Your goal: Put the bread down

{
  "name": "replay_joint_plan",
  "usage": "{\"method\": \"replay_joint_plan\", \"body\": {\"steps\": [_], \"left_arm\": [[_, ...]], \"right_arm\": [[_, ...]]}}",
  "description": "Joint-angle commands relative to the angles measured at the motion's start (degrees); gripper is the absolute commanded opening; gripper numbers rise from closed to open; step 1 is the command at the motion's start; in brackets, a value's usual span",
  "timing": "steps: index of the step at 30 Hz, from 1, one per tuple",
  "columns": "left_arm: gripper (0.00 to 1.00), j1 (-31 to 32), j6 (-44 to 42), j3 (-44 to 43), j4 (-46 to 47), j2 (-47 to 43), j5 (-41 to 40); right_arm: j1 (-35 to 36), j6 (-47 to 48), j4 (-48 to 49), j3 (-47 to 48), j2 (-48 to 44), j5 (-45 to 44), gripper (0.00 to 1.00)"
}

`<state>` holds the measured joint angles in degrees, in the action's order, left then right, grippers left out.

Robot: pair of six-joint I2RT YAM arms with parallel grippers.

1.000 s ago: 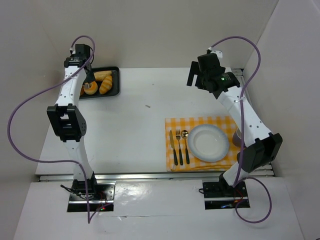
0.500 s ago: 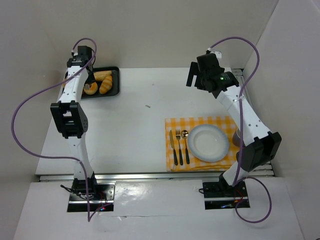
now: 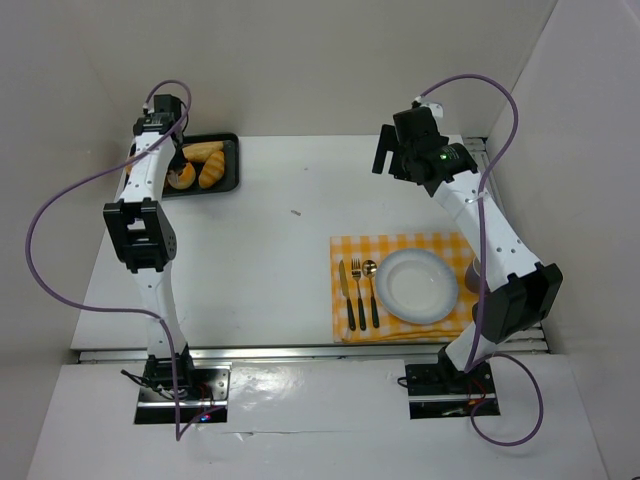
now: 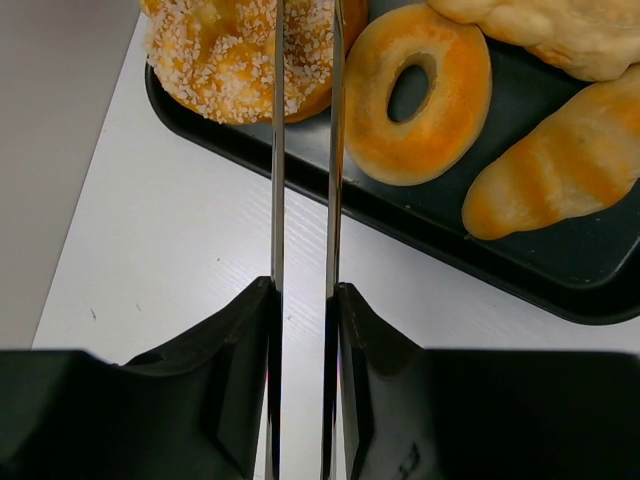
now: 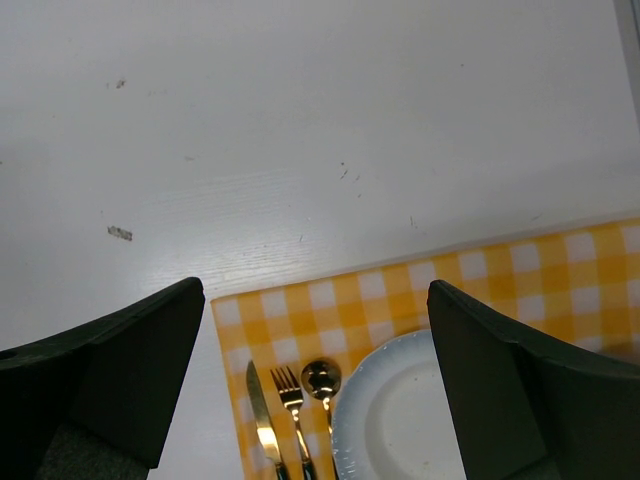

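A black tray [image 4: 420, 235] holds the bread: a sugared doughnut [image 4: 210, 60], a ring doughnut [image 4: 440, 110], a long roll [image 4: 565, 160] and another roll [image 4: 560, 30]. The tray [image 3: 229, 160] sits at the table's far left. My left gripper [image 4: 306, 10] hangs over the tray's near edge. Its thin metal fingers [image 4: 277, 150] stand a narrow gap apart with the sugared doughnut between their tips, which run out of view. My right gripper [image 5: 315, 290] is wide open and empty, above the table behind the white plate [image 5: 400, 420].
A yellow checked placemat [image 3: 400, 250] at the right carries the plate [image 3: 417, 285], a knife [image 3: 342, 290], a fork [image 3: 356, 290] and a spoon [image 3: 370, 285]. A grey cup [image 3: 475, 270] stands at the mat's right edge. Walls close in at the back and both sides.
My left arm has lowered its gripper over the tray's near edge. The right arm has not moved.
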<state>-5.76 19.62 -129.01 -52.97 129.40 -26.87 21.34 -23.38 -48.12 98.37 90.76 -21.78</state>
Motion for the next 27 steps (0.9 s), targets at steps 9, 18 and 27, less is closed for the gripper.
{"method": "replay_joint_plan", "body": {"steps": [9, 18, 27], "left_arm": [[0.00, -0.13, -0.02, -3.00, 0.76, -10.48, -2.48], [0.00, -0.13, 0.60, -0.81, 2.43, -19.97, -3.63], [0.00, 12.77, 1.13, 14.74, 3.58, -35.60, 0.67]], "right_arm": [[-0.25, -0.62, -0.92, 1.57, -0.23, 1.57, 1.00], [-0.25, -1.15, 0.22, -0.90, -2.78, 3.14, 1.00], [-0.25, -1.67, -1.97, 1.64, -6.56, -0.10, 1.00]]}}
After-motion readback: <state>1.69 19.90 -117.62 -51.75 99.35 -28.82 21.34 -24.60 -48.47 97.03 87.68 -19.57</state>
